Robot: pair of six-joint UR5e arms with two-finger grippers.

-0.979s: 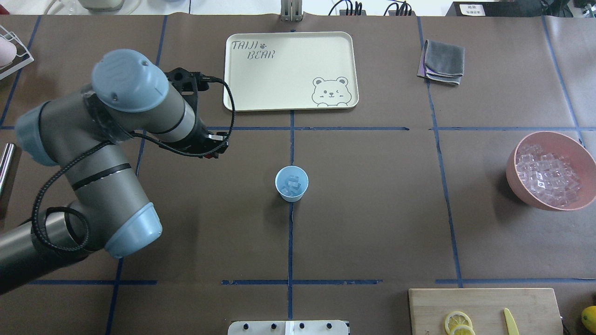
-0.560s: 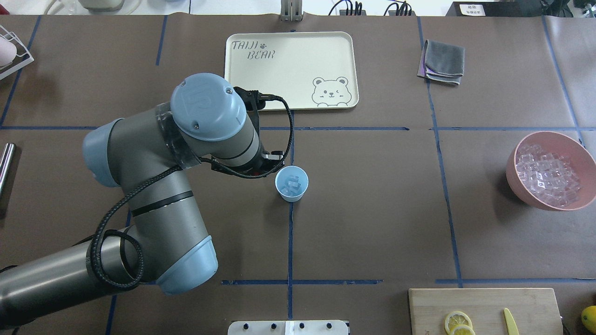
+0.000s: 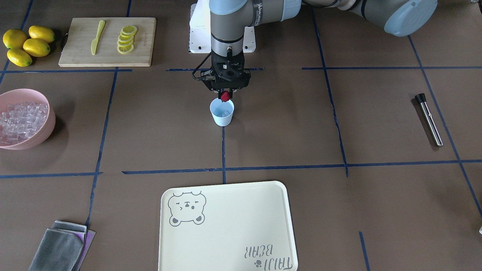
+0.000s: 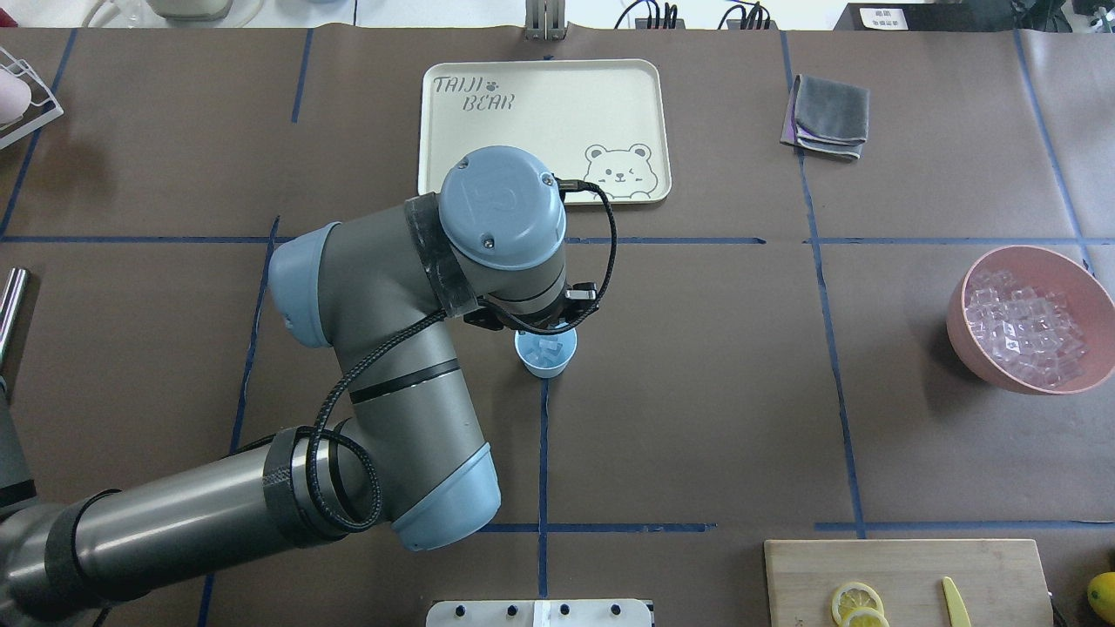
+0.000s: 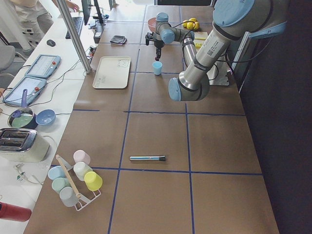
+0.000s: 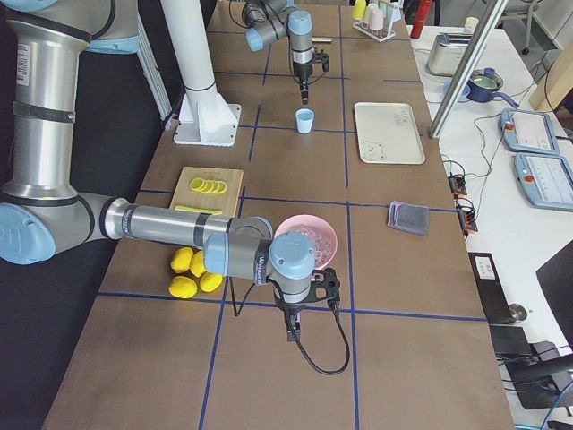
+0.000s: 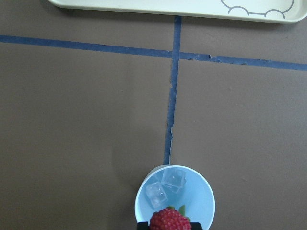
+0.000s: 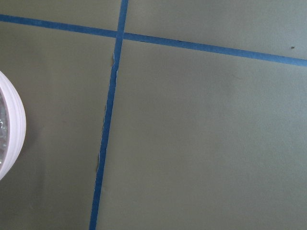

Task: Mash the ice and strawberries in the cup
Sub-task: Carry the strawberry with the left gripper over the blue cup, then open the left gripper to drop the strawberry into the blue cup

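Observation:
The pale blue cup (image 3: 221, 114) stands at the table's centre on a blue tape line, also seen in the overhead view (image 4: 547, 359). Two clear ice cubes (image 7: 165, 188) lie inside it. My left gripper (image 3: 225, 95) hangs just above the cup's rim on the robot's side, shut on a red strawberry (image 3: 225, 96) with a green top (image 7: 169, 220). My right gripper (image 6: 291, 336) hovers low beside the pink bowl, seen only in the exterior right view, so I cannot tell its state.
A pink bowl (image 4: 965, 348) full of ice cubes sits at the right. A cream bear tray (image 4: 540, 131) lies beyond the cup. A cutting board (image 3: 107, 52) carries lemon slices and a yellow knife. A metal rod (image 3: 429, 120) lies on my left side.
My left arm has swept right from the table's left part to directly above the cup. The cup and everything else stayed put.

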